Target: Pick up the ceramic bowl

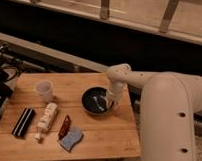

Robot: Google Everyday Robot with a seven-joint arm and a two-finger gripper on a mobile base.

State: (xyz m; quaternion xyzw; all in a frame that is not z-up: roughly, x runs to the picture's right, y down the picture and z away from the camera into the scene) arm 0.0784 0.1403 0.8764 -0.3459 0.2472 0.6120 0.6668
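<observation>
The ceramic bowl (pixel 94 101) sits on the bench (pixel 79 84) near its right edge. The end effector (pixel 110 101) is down at the bowl's right rim; I cannot tell whether it is open or closed. 1 plastic cup (pixel 44 89) stands toward the far-left corner.

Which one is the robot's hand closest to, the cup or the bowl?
The black ceramic bowl. The gripper is at its rim, while the small white cup stands well away on the bowl's other side.
</observation>
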